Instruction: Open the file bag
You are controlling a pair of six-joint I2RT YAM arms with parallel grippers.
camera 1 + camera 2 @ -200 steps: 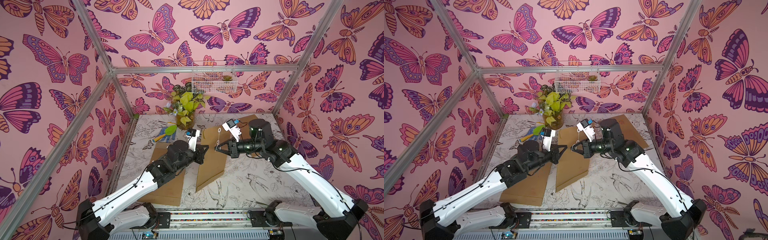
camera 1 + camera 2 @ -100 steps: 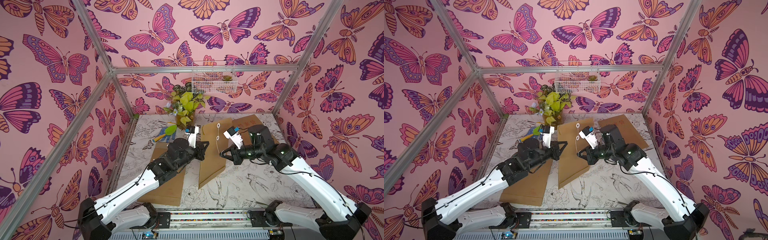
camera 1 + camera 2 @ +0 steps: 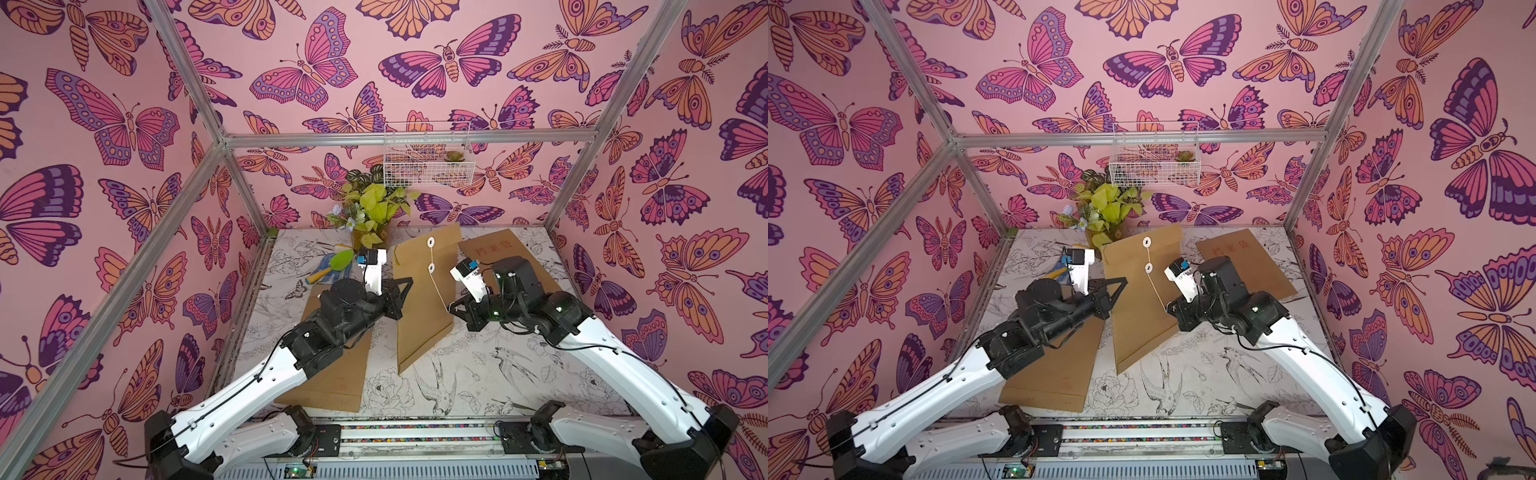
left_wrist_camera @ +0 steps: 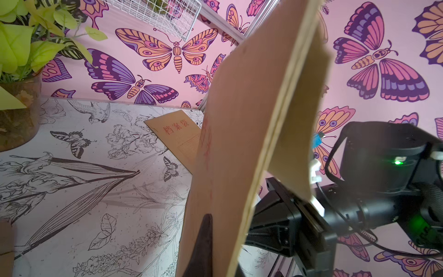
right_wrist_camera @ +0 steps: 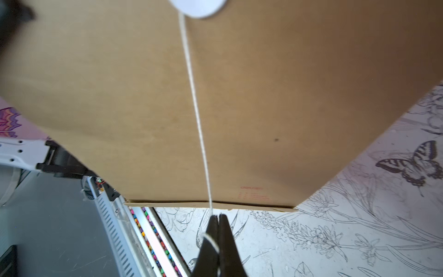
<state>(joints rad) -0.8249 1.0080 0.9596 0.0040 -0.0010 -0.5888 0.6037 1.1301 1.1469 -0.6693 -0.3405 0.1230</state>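
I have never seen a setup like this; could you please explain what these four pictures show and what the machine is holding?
It is a robot with two arms, the left arm and the right arm, each ending in two-fingered jaws. Two pictures come from a camera pair overhead, looking down on the whole table; the other two come from a small camera on each wrist. The left jaws are shut on one edge of a brown file bag, holding it up at a tilt. The right jaws pinch the white string that runs from the bag's round fastener. Two more file bags lie flat: one under the left arm, one at the back right. A potted plant stands at the back, and a wire basket hangs on the wall.
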